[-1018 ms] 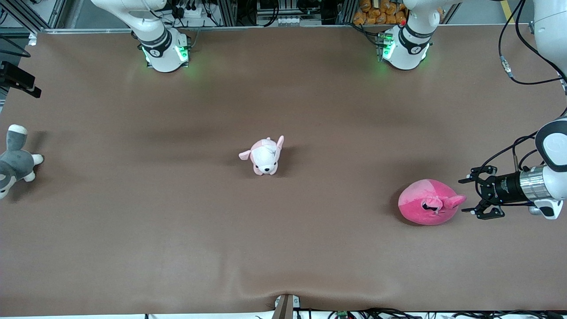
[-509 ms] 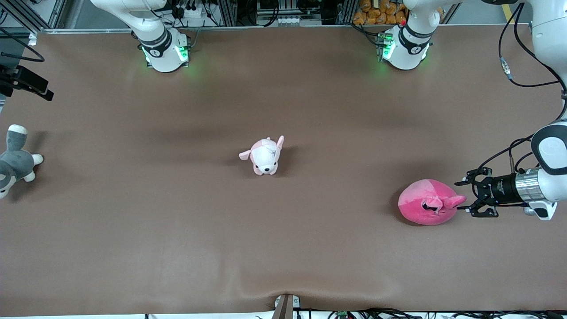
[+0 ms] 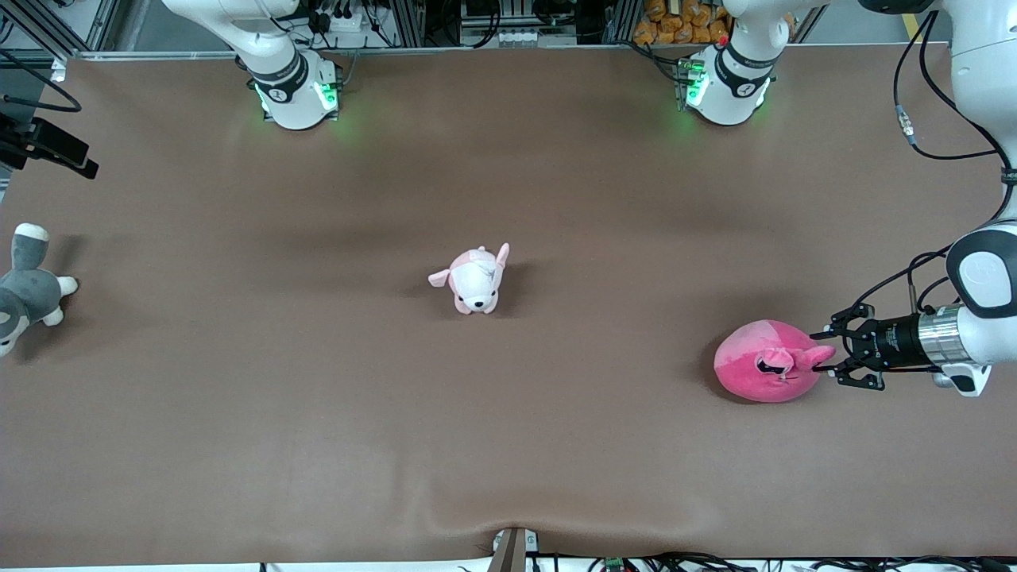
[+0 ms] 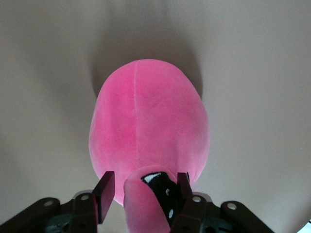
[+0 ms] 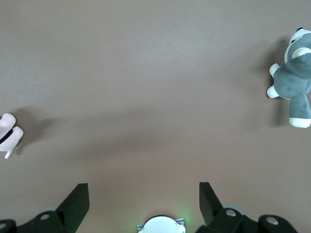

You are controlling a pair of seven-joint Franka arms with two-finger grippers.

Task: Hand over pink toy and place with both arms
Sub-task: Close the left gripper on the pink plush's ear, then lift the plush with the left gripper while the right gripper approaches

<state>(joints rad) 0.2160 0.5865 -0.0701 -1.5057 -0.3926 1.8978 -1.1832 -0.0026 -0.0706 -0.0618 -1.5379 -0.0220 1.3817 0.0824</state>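
The pink toy (image 3: pixel 763 361) lies on the brown table near the left arm's end, its round body filling the left wrist view (image 4: pixel 148 131). My left gripper (image 3: pixel 829 353) is low at the toy's side and open. Its jaws straddle a protruding pink part with a black patch (image 4: pixel 158 187). One finger (image 4: pixel 183 184) touches that part; the other finger (image 4: pixel 104 191) stands a little apart from it. My right gripper (image 5: pixel 143 204) is wide open and empty, high over the right arm's end of the table, showing at the edge of the front view (image 3: pixel 75 163).
A small pale pink-and-white dog plush (image 3: pixel 475 280) sits mid-table. A grey-and-white plush (image 3: pixel 28 290) lies at the right arm's end and also shows in the right wrist view (image 5: pixel 294 80). The brown cover bulges at the table's front edge (image 3: pixel 508 524).
My left gripper has moved in toward the pink toy and now has its jaws around the protruding part. The right gripper shifted slightly. The toys have not moved.
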